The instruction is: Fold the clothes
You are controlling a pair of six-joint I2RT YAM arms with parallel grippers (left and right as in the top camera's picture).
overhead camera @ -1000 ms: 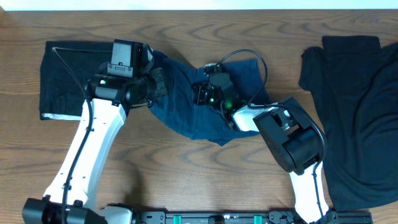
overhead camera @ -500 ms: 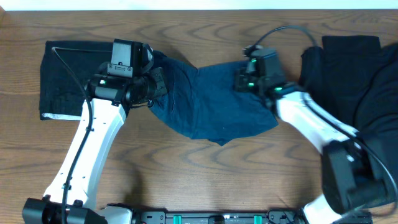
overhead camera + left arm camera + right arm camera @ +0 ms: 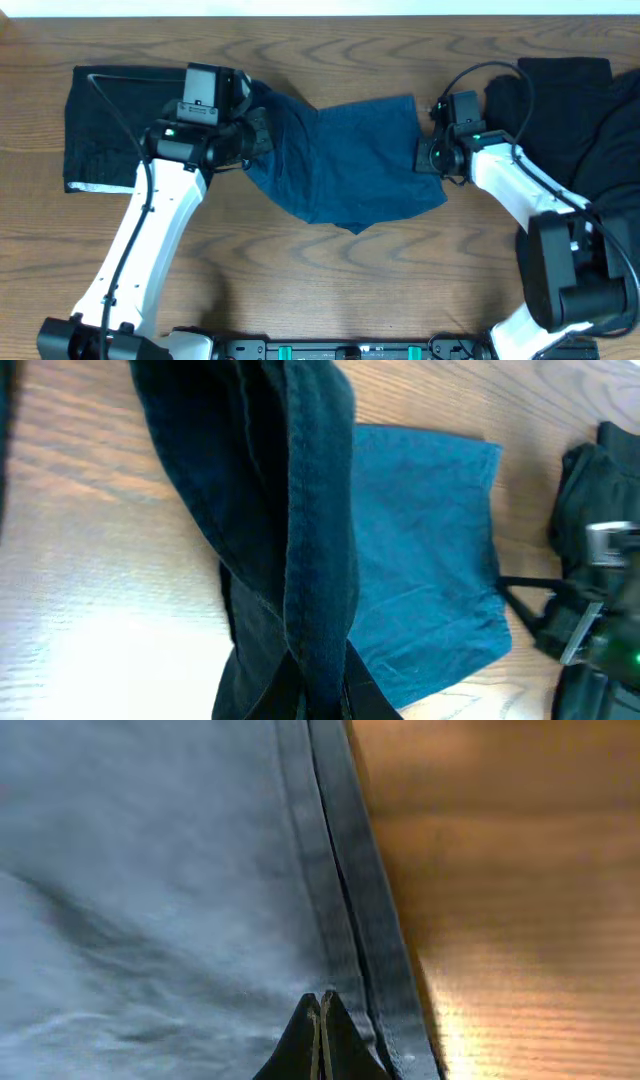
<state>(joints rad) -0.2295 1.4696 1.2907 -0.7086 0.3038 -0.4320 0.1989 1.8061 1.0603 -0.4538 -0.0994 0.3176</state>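
left fingers (image 3: 257, 130): clamped on blue shorts (image 3: 350, 165), tips buried in folds
right fingers (image 3: 303, 1045): together on its hem; only the wrist view shows us that

Clamps the left gripper (image 3: 315, 695) tight on a bunched fold of the denim shorts (image 3: 420, 550), at the bottom centre of the view. Holds that fold up as a dark, seamed ridge running straight ahead of the fingers to the top edge. Leaves the rest of the garment flat to the right of the ridge, lighter blue, hem farthest from the fingers. Shows bare wooden table (image 3: 90, 590) left of the ridge and beyond the flat panel. Catches the other arm (image 3: 590, 625) far right, near the hem, with a cable and green light, and a black mass (image 3: 600, 470) ahead of it, cloth or arm unclear.
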